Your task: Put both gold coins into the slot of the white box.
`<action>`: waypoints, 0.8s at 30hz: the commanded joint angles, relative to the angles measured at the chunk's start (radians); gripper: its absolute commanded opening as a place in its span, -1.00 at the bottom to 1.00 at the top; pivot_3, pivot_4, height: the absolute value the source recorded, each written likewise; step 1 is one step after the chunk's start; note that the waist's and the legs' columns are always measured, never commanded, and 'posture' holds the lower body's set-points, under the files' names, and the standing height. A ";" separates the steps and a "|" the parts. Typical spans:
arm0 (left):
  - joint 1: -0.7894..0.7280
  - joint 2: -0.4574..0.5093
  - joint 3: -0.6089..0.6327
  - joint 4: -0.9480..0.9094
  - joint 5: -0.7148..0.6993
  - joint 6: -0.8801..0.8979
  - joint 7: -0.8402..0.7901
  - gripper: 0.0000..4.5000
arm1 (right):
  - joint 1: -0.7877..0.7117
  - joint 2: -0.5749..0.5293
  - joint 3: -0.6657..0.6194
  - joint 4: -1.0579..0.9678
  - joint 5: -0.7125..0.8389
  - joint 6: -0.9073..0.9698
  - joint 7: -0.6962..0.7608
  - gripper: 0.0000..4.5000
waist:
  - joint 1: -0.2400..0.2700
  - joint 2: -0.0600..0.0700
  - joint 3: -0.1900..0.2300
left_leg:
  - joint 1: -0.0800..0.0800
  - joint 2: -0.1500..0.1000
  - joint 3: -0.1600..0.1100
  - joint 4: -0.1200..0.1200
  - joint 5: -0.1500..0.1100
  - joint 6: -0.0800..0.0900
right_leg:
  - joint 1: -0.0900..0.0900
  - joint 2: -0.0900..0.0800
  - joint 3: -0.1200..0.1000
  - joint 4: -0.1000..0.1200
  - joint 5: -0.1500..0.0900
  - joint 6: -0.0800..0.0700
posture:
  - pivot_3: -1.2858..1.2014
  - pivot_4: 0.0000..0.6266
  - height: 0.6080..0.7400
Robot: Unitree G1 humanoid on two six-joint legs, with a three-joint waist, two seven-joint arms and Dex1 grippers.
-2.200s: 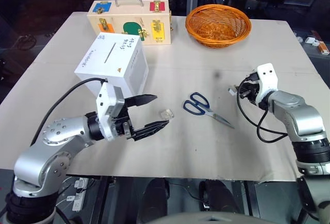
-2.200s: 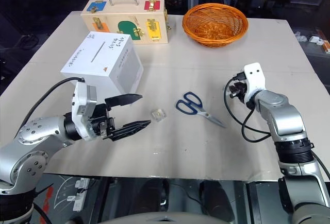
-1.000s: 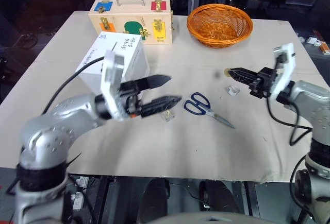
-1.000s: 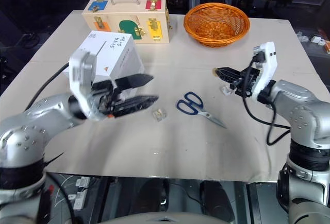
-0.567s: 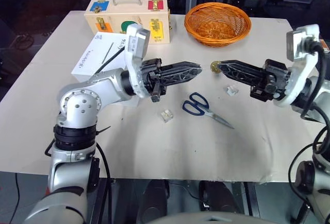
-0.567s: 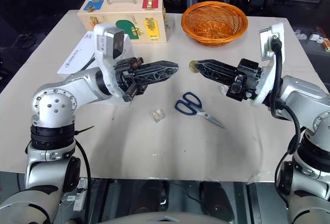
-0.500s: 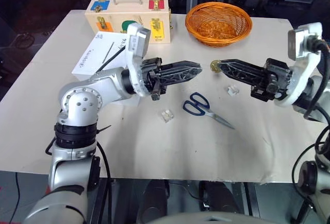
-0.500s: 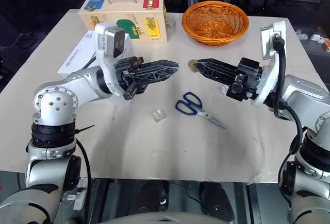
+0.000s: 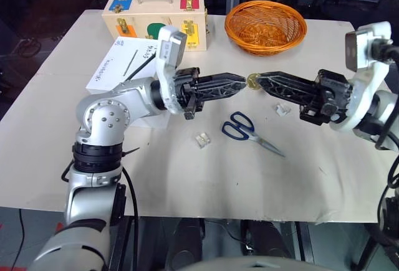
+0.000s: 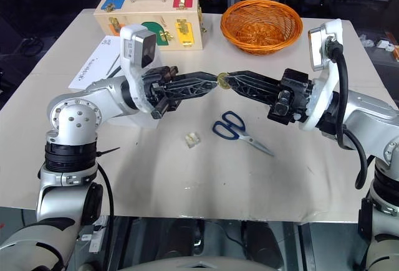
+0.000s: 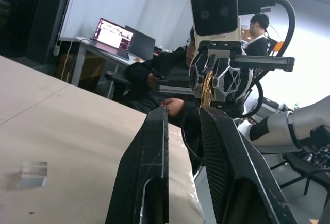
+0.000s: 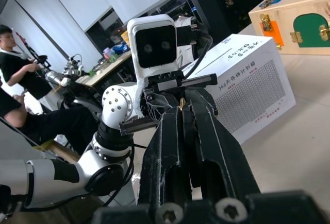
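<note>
Item: coin (image 9: 252, 82), held aloft over the bench (image 9: 187, 177) in the right pincer (image 9: 262, 83), fingers pressed together on its edge.
Left pincer (image 9: 240, 83): tips meet the coin, fingers narrowly parted; grip cannot be told.
White box (image 9: 115, 65): at bench left, slot (image 9: 131, 63) up.
Second coin: not located.
Progress, judged: handover under way; no coin inserted.

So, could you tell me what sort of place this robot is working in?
Probably a robotics lab or shared office: seated people, an open laptop on a desk, and another robot arm on a bench behind.
</note>
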 commanded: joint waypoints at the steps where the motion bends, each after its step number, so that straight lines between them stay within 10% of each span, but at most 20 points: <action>1: -0.023 -0.009 0.026 -0.041 -0.030 0.010 -0.005 -0.58 | -0.012 -0.016 0.023 -0.017 0.014 -0.035 0.023 -1.00 | 0.001 0.000 0.000 | 0.000 0.000 0.000 0.000 0.000 0.000 | 0.000 0.000 0.000 0.000 0.000 0.000 | 0.03 -0.52 0.79; 24: -0.004 0.003 0.059 -0.061 -0.073 0.080 -0.021 -0.58 | -0.008 -0.049 0.066 -0.001 -0.005 -0.088 0.063 -1.00 | 0.001 0.000 0.000 | 0.000 0.000 0.000 0.000 0.001 -0.001 | 0.000 0.000 0.000 0.000 0.000 0.000 | 0.03 -0.52 0.79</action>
